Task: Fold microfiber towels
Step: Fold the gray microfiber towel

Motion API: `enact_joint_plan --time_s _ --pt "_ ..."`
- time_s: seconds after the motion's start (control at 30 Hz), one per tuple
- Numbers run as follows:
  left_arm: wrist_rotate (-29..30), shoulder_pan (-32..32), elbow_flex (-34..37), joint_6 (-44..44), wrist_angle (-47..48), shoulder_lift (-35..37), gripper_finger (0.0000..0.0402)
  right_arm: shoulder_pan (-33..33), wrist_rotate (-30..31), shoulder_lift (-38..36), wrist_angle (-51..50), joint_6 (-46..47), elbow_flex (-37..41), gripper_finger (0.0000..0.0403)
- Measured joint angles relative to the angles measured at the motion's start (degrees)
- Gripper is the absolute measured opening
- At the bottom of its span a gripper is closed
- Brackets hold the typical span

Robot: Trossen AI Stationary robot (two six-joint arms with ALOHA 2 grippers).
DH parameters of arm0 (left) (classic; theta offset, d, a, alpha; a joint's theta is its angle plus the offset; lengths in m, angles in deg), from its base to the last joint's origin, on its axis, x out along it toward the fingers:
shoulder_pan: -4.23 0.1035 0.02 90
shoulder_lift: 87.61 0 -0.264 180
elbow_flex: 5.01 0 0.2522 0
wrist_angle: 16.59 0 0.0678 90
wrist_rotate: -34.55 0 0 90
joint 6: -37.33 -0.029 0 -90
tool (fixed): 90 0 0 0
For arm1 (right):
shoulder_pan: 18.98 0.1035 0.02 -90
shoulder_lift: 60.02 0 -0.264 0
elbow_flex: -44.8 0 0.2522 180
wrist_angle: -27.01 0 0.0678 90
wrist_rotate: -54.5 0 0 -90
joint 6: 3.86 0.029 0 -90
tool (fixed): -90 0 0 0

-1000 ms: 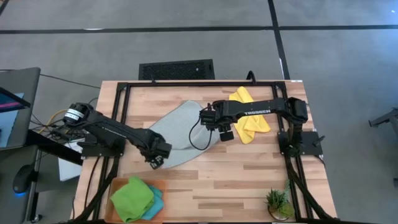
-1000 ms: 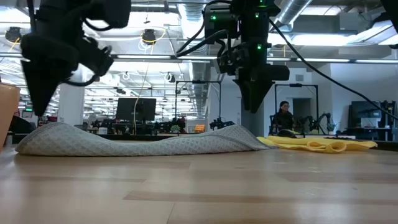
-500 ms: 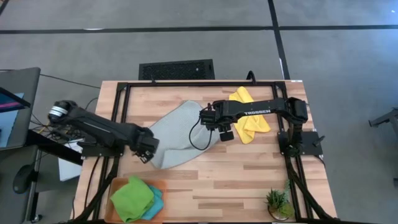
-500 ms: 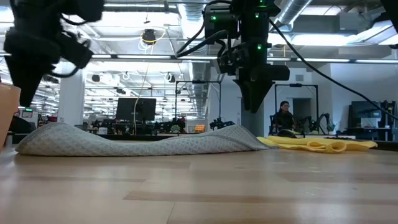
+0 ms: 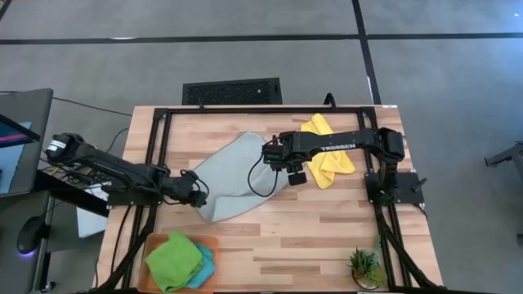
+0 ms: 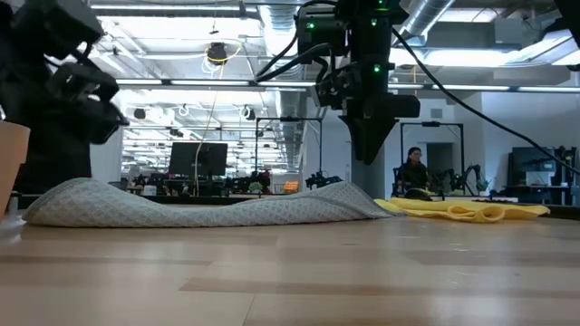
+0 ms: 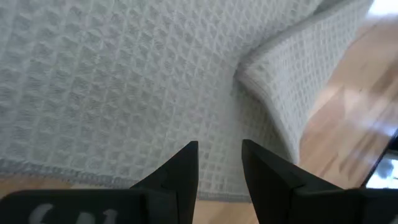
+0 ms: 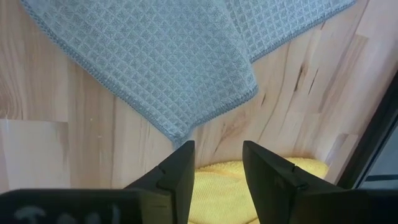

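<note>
- Since a second ago, the left gripper point(image 5: 198, 197) has been turned and lowered a little over the left end of the light grey waffle-weave microfiber towel point(image 5: 231, 174); the right arm and all cloths are seen unmoved.
- In the left wrist view, the left gripper's point(image 7: 219, 163) two dark fingers are seen parted by a narrow gap, with nothing between them, low over the grey towel point(image 7: 124, 87) close to its hemmed edge.
- A fold of the grey towel is seen doubled over itself beyond those fingers.
- The right gripper point(image 5: 296, 175) is held above the grey towel's right corner, between that towel and the crumpled yellow microfiber towel point(image 5: 330, 155).
- In the right wrist view, the right gripper's point(image 8: 217, 163) fingers are likewise seen slightly apart and empty, above bare wood just off the grey corner point(image 8: 161, 62), with the yellow towel point(image 8: 224, 186) just beyond.
- The grey towel is spread diagonally across the middle of the light wooden table point(image 5: 310, 237), bulging up at both ends in the low view point(image 6: 199, 206).
- The bright green towel point(image 5: 173, 260) is piled on the teal blue towel point(image 5: 204, 268) in the deep orange rectangular bin point(image 5: 214, 242) at the near left corner.
- A small potted plant point(image 5: 365, 266) is placed at the near right corner.
</note>
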Motion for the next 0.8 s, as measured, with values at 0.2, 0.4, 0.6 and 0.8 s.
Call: enact_joint_plan --time_s 0.2,0.4,0.6,0.8 --pt "0.4 0.0 0.7 -2.0 -7.6 -0.6 0.0114 0.0 0.0 0.0 0.0 0.0 0.0 0.0155" --pt "3.5 0.0 0.7 2.2 -8.1 -1.7 0.0114 0.0 0.0 0.0 0.0 0.1 0.0 0.0155" --pt "3.0 0.0 0.7 3.5 -11.4 -7.7 0.0114 0.0 0.0 0.0 0.2 0.1 0.0 0.0155" --pt "1.8 0.1 0.7 2.1 -18.3 -14.2 0.0114 -0.1 0.0 0.0 0.2 0.1 0.0 0.0155"
